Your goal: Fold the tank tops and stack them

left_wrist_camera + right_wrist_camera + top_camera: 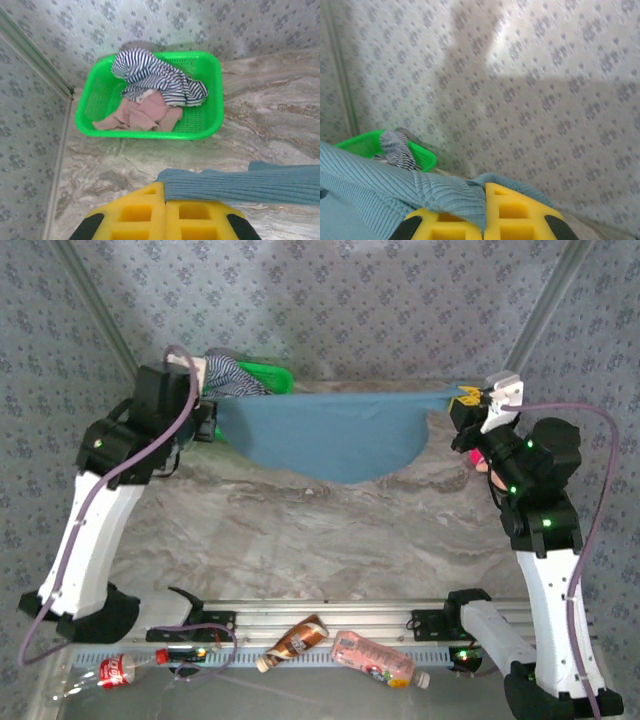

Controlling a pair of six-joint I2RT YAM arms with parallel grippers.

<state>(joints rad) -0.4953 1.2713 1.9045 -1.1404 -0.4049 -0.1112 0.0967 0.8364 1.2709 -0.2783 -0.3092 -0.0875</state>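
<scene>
Garment: the teal-blue tank top [325, 435] hangs spread between my two arms at the far side of the table [300, 540], top edge taut, lower edge sagging in a curve; I cannot tell whether it touches the surface.
Left hold: my left gripper [165, 202] is closed on one corner, the ribbed edge pinched between its yellow pads [135, 212].
Right hold: my right gripper [484, 205] is clamped on the opposite corner, cloth bunched over one pad.
Waiting: the striped top [150, 75] lies crumpled over the pink top [145, 112] in the green basket [210, 95], far-left corner.
Progress: by my reading, the first top is spread but unfolded, and nothing is stacked.
Risk: each grip is thin, so pulling the arms wider could slip a corner free and drop the cloth in a heap. Lowering unevenly could crease it. Drifting left could drape it over the basket.
</scene>
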